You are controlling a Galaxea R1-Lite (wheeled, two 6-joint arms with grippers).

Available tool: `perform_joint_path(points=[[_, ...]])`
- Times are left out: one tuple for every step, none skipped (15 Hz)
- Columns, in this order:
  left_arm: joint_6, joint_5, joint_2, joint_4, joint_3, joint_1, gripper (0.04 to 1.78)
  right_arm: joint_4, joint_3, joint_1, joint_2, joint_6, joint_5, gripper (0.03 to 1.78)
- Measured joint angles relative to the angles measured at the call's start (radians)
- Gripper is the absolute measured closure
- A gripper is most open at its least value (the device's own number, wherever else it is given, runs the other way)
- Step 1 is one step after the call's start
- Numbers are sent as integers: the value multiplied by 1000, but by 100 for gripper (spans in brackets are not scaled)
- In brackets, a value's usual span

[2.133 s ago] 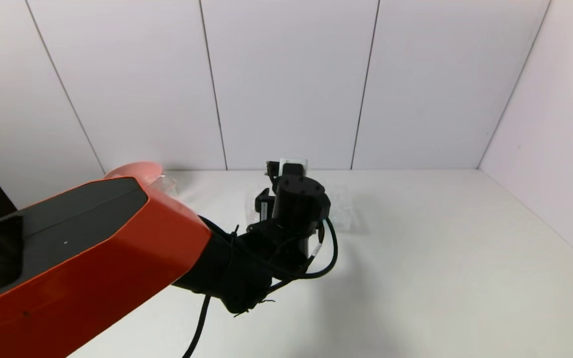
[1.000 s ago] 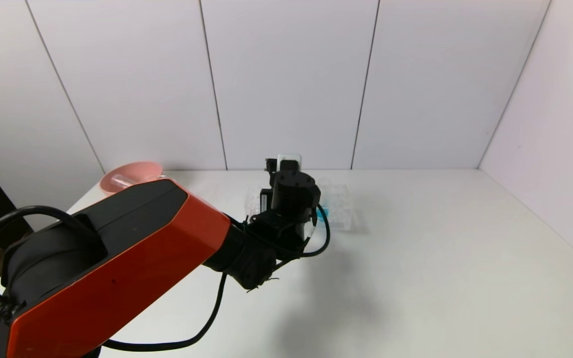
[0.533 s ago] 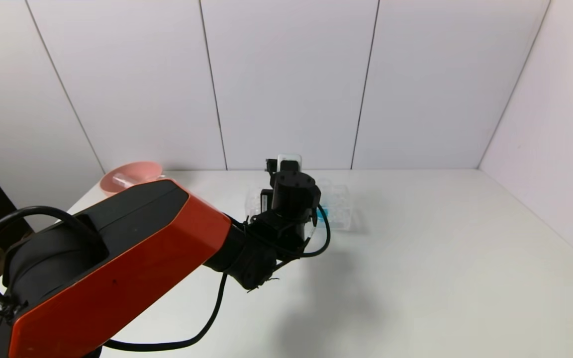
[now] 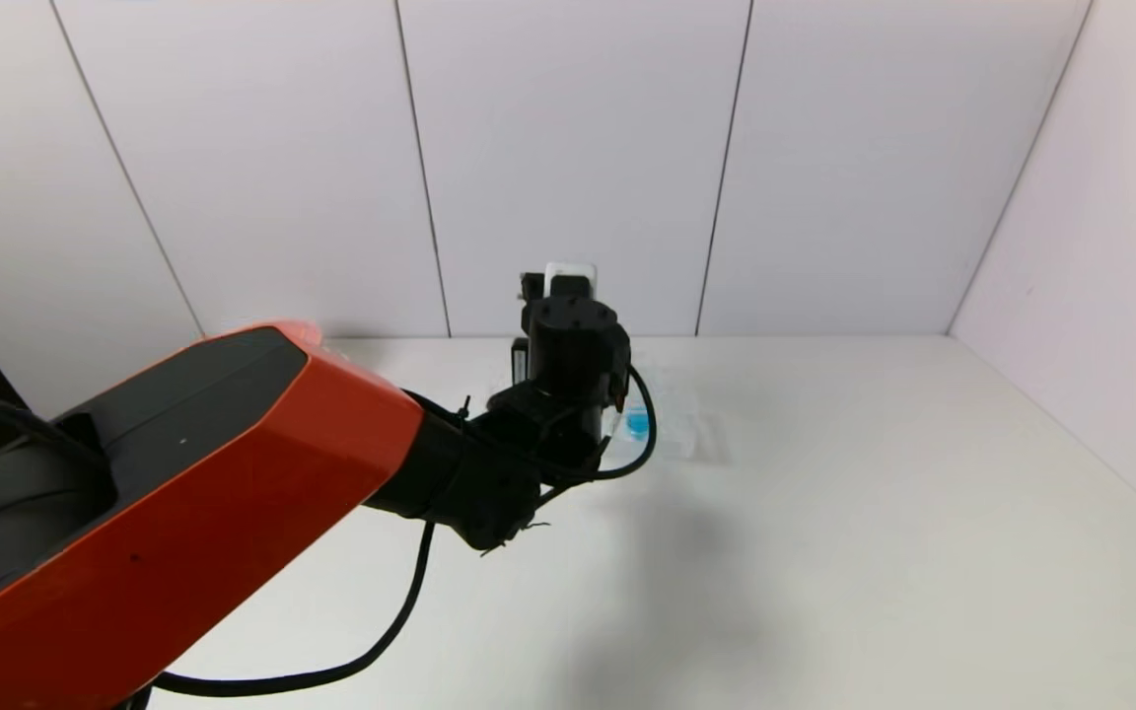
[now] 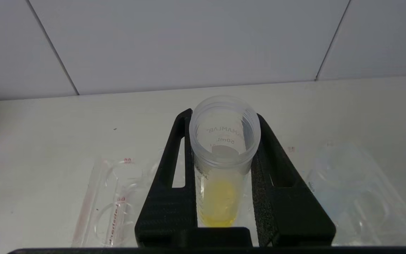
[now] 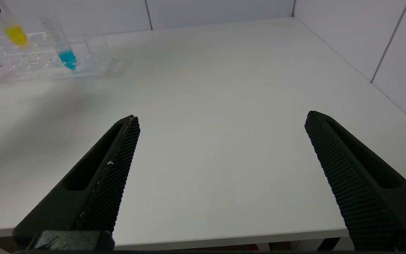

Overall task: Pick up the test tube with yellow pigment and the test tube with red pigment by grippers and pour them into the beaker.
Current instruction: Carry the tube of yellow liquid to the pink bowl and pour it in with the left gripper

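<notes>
My left gripper (image 5: pixel 223 116) is shut on the test tube with yellow pigment (image 5: pixel 220 197), gripping it just under its open threaded rim. It holds the tube upright above the clear tube rack (image 5: pixel 118 197). In the head view the left wrist (image 4: pixel 573 340) hides that tube. The right wrist view shows the yellow tube (image 6: pixel 14 33) raised over the rack (image 6: pixel 93 67). My right gripper (image 6: pixel 221 118) is open and empty, well above the table near its near edge. The test tube with red pigment and the beaker are out of view.
A like tube with blue liquid (image 4: pixel 637 422) stands in the rack (image 4: pixel 686 429); it also shows in the right wrist view (image 6: pixel 67 58). The pink bowl (image 4: pixel 282 327) peeks out behind my left arm at the back left. White walls close the table (image 4: pixel 824 513) at back and right.
My left gripper has risen with the yellow tube, lifting it up from the rack. The upper arm has swung higher across the view.
</notes>
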Motion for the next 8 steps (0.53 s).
perform_joint_path(points=[[7,-4,-21,2,3,-2,137,0,0,0,0,0,0,10],[9,-6,-38,9,4,-4,137,0,0,0,0,0,0,10],[9,-6,-50,14,6,-6,137,0,0,0,0,0,0,10],[9,-6,-59,14,7,-6,137,0,0,0,0,0,0,10],[9,-6,-66,13,9,-6,137,0,0,0,0,0,0,10],[9,-6,-74,15,13,-5,137,0,0,0,0,0,0,10],[9,-9,-86,18,24,-4,137,0,0,0,0,0,0,10],[9,-21,-102,25,45,-4,137,0,0,0,0,0,0,10]])
